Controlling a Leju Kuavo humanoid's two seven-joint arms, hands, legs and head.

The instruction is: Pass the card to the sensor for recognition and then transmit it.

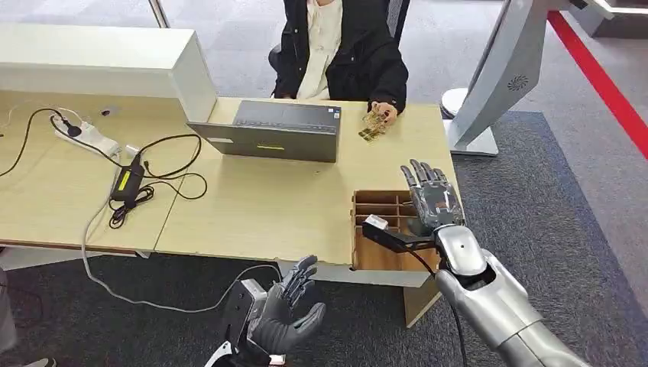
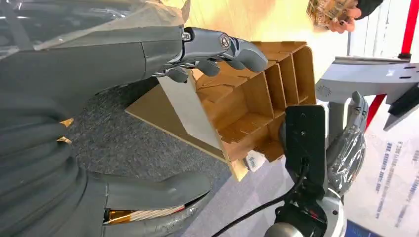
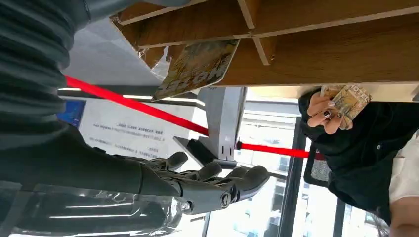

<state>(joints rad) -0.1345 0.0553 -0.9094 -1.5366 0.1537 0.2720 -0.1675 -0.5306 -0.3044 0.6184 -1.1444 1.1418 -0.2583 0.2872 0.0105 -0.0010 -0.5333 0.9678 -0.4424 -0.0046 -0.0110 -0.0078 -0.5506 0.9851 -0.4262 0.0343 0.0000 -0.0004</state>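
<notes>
Two hands, both empty with fingers spread: the right hand (image 1: 432, 200) hovers over the wooden divider box (image 1: 380, 208) at the worktop (image 1: 252, 206) edge, the left hand (image 1: 289, 310) low at 6 o'clock. One card (image 3: 196, 67) stands in the box; a person's hand (image 1: 384, 113) at 12 o'clock holds more cards (image 1: 372, 125) beside the laptop (image 1: 269, 131).

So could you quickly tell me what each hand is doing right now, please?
Left hand: open, holding nothing.
Right hand: open, holding nothing, above the wooden box.
</notes>
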